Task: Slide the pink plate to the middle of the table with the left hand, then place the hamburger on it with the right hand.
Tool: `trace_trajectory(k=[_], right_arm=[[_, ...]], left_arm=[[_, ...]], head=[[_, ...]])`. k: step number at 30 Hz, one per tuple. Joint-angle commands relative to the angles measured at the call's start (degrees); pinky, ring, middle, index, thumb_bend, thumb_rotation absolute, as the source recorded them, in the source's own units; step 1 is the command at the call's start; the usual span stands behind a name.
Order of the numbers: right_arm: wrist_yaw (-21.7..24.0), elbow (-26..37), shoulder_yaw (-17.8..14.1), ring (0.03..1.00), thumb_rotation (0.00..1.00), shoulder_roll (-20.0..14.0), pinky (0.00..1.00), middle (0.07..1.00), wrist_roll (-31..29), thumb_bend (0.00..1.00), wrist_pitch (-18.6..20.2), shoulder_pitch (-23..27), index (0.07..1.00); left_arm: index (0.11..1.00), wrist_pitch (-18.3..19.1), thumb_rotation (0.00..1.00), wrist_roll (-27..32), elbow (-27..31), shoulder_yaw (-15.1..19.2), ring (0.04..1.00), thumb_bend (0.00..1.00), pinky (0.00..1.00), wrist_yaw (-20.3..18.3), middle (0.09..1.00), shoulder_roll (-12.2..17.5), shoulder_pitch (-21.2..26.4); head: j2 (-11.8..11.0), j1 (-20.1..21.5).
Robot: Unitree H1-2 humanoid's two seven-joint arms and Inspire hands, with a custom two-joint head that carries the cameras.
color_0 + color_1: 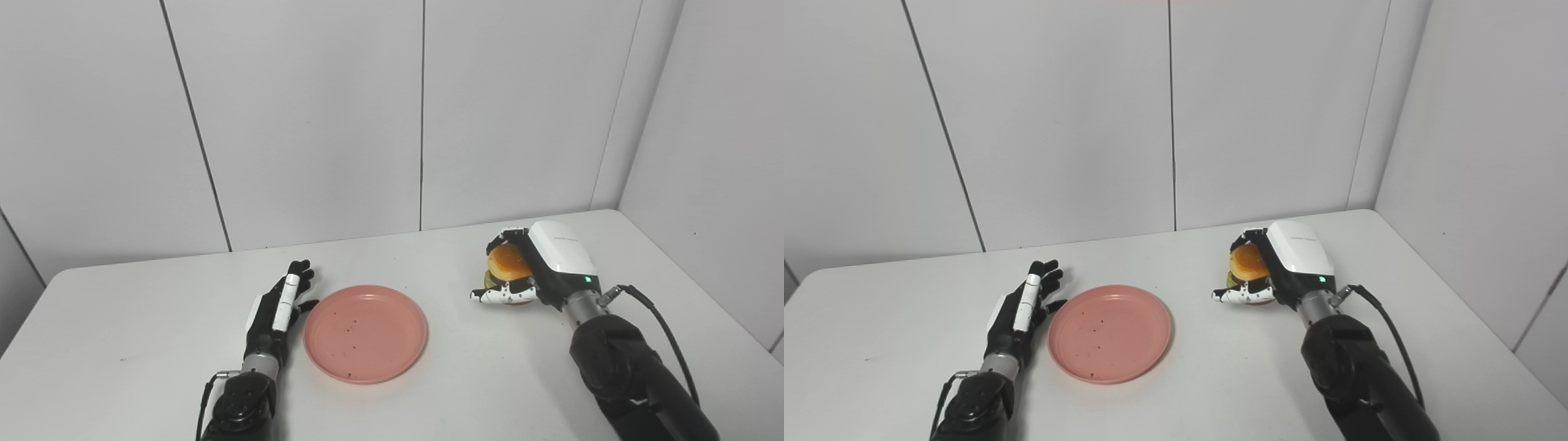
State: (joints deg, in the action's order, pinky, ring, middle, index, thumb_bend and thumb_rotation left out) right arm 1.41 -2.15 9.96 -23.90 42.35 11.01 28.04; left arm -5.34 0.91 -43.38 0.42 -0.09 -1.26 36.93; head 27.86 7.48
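— Right hand [531,269] first: what is it doing?

— Its fingers are wrapped around the hamburger [507,262], thumb [499,296] curled beneath, down at the white table [490,380] on the right side (whether the burger rests on the surface or hangs just clear, I cannot tell).

— And the pink plate [365,333]?

— Flat on the table near its middle, well apart from the burger, with a few dark specks on its face.

— The left hand [278,306]?

— Just beside the plate's left rim, edge-on to the table with fingers straight and a little spread, holding nothing; one fingertip reaches close to the rim, though contact is hard to judge.

— Behind all that?

— Plain pale wall panels [306,122] meeting in a corner at the right.
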Motion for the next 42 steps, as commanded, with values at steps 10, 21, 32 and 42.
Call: trace_trajectory(k=[10,21,32,42], right_arm=[[-2.4,-6.2,2.8,0.420,0.43,2.2,0.34,0.515,-0.1,0.70,-5.1,8.0,0.532],[-4.8,-14.7,7.8,0.481,0.48,6.6,0.40,0.560,0.9,0.72,-8.5,11.4,0.541],[-5.4,-18.2,10.2,0.442,0.50,10.1,0.36,0.528,1.1,0.71,-9.2,13.2,0.560],[-4.9,-17.1,10.9,0.517,0.51,11.1,0.42,0.584,0.6,0.70,-9.6,14.2,0.572]], left_arm=[[0.838,2.1,0.93,-1.0,0.7,-1.2,0.906,0.80,0.90,2.4,0.875,-2.1,1.1],[0.861,1.8,0.91,-1.2,0.4,-1.8,0.893,0.79,0.92,4.4,0.879,-3.2,0.8],[0.871,0.6,0.91,-0.2,-0.9,-1.5,0.927,0.80,0.99,4.1,0.898,-3.6,0.8],[0.878,-1.2,0.93,-0.5,-4.1,-1.6,0.920,0.79,0.98,4.4,0.902,-3.9,2.0]], head=[[-0.4,-6.4],[-0.8,-9.6],[-0.9,-11.2],[-1.5,-12.7]])
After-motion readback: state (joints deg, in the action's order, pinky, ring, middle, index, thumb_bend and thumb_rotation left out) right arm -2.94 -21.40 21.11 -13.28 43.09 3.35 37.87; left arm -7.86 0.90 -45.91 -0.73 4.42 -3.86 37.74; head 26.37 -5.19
